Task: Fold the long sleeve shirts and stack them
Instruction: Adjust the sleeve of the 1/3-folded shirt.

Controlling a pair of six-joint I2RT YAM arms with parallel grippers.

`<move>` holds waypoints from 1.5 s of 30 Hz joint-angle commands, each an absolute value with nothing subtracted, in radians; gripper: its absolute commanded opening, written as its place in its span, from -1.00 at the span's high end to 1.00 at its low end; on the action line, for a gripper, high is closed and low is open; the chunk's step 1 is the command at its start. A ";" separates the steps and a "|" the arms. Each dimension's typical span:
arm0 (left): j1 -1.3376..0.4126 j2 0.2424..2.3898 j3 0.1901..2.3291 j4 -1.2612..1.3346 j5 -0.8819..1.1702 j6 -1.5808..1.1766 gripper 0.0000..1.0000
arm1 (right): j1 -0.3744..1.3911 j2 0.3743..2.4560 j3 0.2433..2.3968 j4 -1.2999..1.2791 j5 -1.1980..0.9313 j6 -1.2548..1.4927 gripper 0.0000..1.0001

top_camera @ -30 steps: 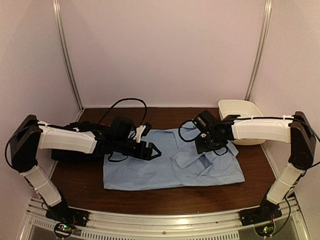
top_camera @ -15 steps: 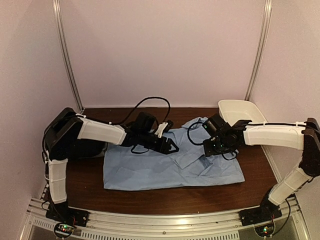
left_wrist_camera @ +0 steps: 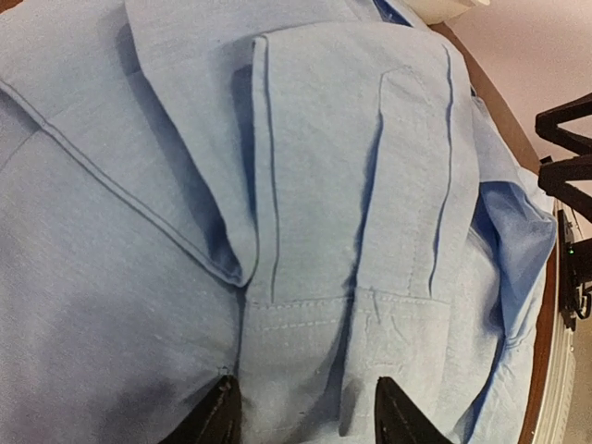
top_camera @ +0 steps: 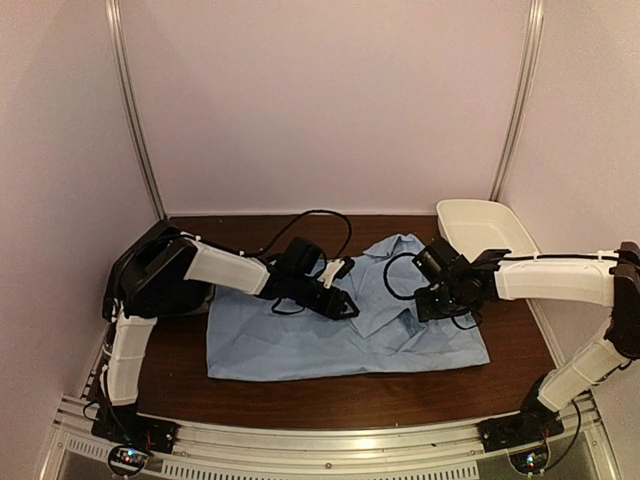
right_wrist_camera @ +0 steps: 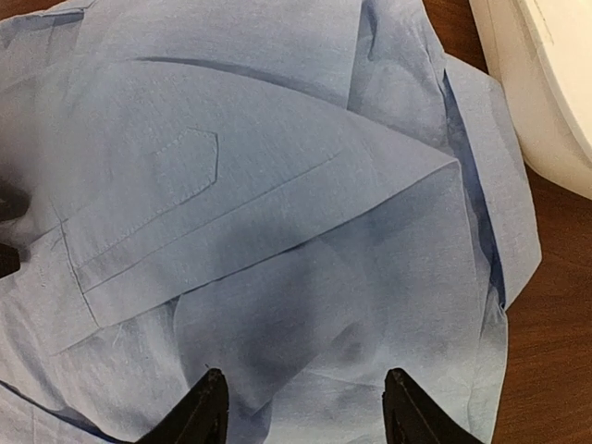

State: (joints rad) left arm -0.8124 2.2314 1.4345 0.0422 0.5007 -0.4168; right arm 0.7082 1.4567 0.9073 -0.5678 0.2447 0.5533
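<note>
The light blue collared shirt (top_camera: 300, 340) lies spread on the dark wood table, bunched at its back right. My left gripper (top_camera: 347, 305) is open and low over its middle. In the left wrist view (left_wrist_camera: 307, 418) the black fingertips (left_wrist_camera: 220, 414) straddle a stitched cuff and placket fold of the shirt (left_wrist_camera: 305, 231). My right gripper (top_camera: 424, 303) is open over the shirt's right part. In the right wrist view (right_wrist_camera: 305, 409) its tips hover over smooth cloth (right_wrist_camera: 277, 185) beside a folded sleeve. The black shirt is hidden behind my left arm.
The white oval tub (top_camera: 485, 226) stands at the back right, close to the right arm, and its rim shows in the right wrist view (right_wrist_camera: 546, 83). Bare table (top_camera: 330, 395) runs along the front. Black cables loop behind the left gripper. Walls close in on three sides.
The left arm has stretched out to the right, across the shirt. The right gripper has shifted right. The shirt's back right part is more bunched and stands higher.
</note>
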 commanded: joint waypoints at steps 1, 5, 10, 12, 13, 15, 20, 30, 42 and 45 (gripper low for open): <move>-0.808 2.250 1.455 0.061 0.510 -0.386 -0.01 | 0.704 1.437 0.892 -0.549 0.252 0.570 -0.16; -0.808 2.243 1.449 0.070 0.483 -0.369 -0.09 | 0.704 1.445 0.888 -0.539 0.241 0.569 -0.15; -0.808 2.232 1.446 0.102 0.457 -0.352 -0.12 | 0.704 1.458 0.880 -0.532 0.232 0.572 -0.15; -0.808 2.236 1.454 0.113 0.453 -0.350 -0.14 | 0.704 1.461 0.877 -0.529 0.231 0.573 -0.15; -0.808 2.238 1.460 0.114 0.451 -0.349 -0.15 | 0.704 1.462 0.875 -0.528 0.230 0.574 -0.15; -0.807 2.251 1.477 0.104 0.449 -0.343 -0.16 | 0.704 1.461 0.873 -0.529 0.230 0.575 -0.15; -0.808 2.287 1.510 0.078 0.469 -0.332 -0.14 | 0.703 1.459 0.867 -0.529 0.228 0.575 -0.14; -0.808 2.305 1.511 0.077 0.522 -0.329 0.25 | 0.704 1.477 0.858 -0.511 0.216 0.576 -0.14; -0.807 2.254 1.529 0.056 0.530 -0.323 0.93 | 0.704 1.464 0.848 -0.523 0.228 0.584 -0.13; -0.807 2.229 1.540 0.031 0.542 -0.317 1.00 | 0.704 1.440 0.852 -0.547 0.256 0.584 -0.14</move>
State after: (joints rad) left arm -0.8124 2.2852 1.5005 0.0395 0.5125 -0.3340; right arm 0.7082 1.4715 0.8574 -0.5236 0.2108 0.5728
